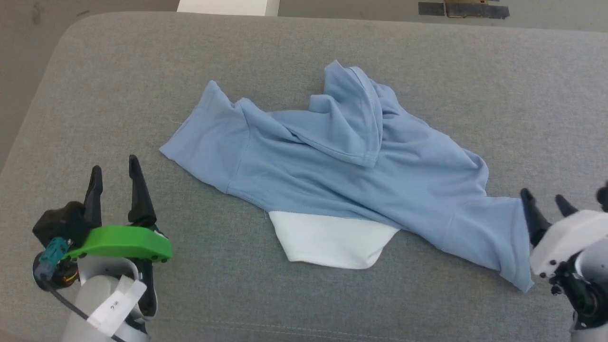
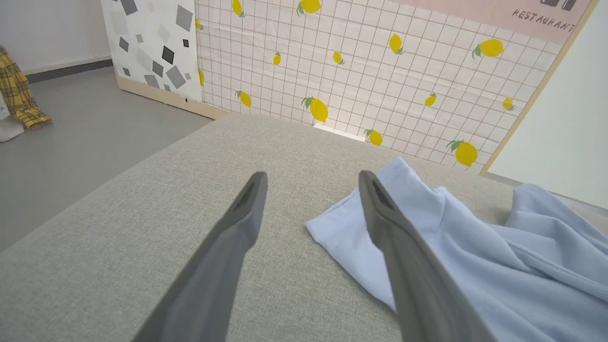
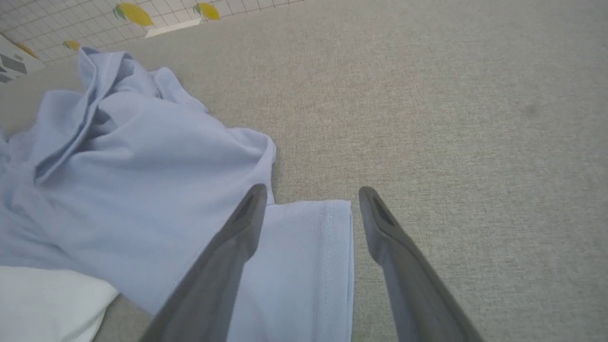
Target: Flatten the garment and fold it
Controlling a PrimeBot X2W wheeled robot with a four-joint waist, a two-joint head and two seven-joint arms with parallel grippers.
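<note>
The garment (image 1: 332,175), light blue with a white panel at its near edge, lies crumpled and partly folded over itself across the middle of the grey cushioned surface (image 1: 142,71). My left gripper (image 1: 114,175) stands open at the lower left, short of the garment's left corner (image 2: 342,228), nothing between its fingers. My right gripper (image 1: 546,202) is open at the lower right, just past the garment's right end. In the right wrist view that gripper (image 3: 308,194) hovers over the hemmed blue edge (image 3: 327,256) without gripping it.
The grey cushion's left edge drops to a grey floor (image 2: 71,137). Beyond its far edge stands a lemon-patterned tiled panel (image 2: 380,71) and a speckled panel (image 2: 152,47). Yellow plaid cloth (image 2: 16,95) lies on the floor far off.
</note>
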